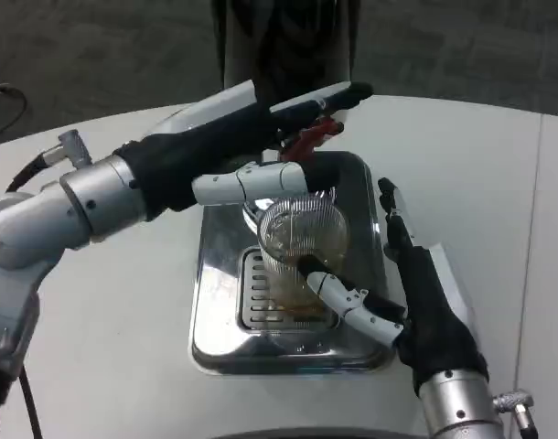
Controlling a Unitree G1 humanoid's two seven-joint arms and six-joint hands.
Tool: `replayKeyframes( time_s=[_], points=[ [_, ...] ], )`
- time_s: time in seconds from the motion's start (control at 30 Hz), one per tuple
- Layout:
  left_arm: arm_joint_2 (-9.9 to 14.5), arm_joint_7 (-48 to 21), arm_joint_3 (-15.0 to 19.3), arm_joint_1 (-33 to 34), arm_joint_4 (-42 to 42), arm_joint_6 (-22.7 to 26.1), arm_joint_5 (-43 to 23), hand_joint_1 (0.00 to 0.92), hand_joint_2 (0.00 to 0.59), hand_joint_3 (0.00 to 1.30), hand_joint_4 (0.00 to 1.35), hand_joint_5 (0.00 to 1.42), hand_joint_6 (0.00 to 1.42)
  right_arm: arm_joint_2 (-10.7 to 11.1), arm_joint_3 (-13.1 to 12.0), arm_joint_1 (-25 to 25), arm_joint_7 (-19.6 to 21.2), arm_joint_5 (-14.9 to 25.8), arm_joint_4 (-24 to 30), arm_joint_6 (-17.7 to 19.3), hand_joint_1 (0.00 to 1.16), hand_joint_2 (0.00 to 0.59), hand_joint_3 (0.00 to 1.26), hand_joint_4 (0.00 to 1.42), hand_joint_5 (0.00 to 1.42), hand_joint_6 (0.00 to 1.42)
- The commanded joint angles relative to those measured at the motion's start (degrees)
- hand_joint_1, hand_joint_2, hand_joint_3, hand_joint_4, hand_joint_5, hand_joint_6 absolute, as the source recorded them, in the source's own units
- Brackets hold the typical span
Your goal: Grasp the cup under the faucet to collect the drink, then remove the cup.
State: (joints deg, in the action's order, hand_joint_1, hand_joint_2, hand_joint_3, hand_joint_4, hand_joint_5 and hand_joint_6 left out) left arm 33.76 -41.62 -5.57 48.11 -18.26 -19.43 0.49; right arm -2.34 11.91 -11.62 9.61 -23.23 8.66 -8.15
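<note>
Right hand [416, 293] around cup [302, 238]

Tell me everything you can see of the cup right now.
The cup is clear, ribbed plastic, standing roughly upright on the slotted grate of the shiny metal drip tray. A little amber drink shows near its bottom. The right hand reaches in from the right, one white finger against its lower wall. The left hand stretches over it toward the red faucet lever.
</note>
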Motion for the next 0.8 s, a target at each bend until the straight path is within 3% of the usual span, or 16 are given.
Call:
replayKeyframes(
  time_s=[0.03, 0.47, 0.8],
  points=[
    [2.13, -1.34, -0.21, -0.15, -2.35, 0.72, 1.93, 0.000, 0.080, 0.06, 0.00, 0.10, 0.07, -1.80, 0.63, -1.41, 1.75, 0.00, -2.41, 0.91, 0.64, 0.233, 0.00, 0.00, 0.00, 0.07],
    [2.66, -1.74, -0.21, 1.08, -4.81, -1.24, 2.14, 0.000, 0.081, 0.06, 0.00, 0.10, 0.07, -3.06, 0.89, -4.74, 6.14, 0.57, -11.50, 4.10, 0.64, 0.238, 0.00, 0.00, 0.00, 0.09],
    [3.33, -2.31, -0.06, 2.03, -5.95, -2.34, 2.17, 0.000, 0.081, 0.06, 0.00, 0.10, 0.07, -3.48, 0.62, -4.44, 7.04, 2.52, -13.24, 7.24, 0.61, 0.239, 0.00, 0.00, 0.00, 0.08]
  ],
)
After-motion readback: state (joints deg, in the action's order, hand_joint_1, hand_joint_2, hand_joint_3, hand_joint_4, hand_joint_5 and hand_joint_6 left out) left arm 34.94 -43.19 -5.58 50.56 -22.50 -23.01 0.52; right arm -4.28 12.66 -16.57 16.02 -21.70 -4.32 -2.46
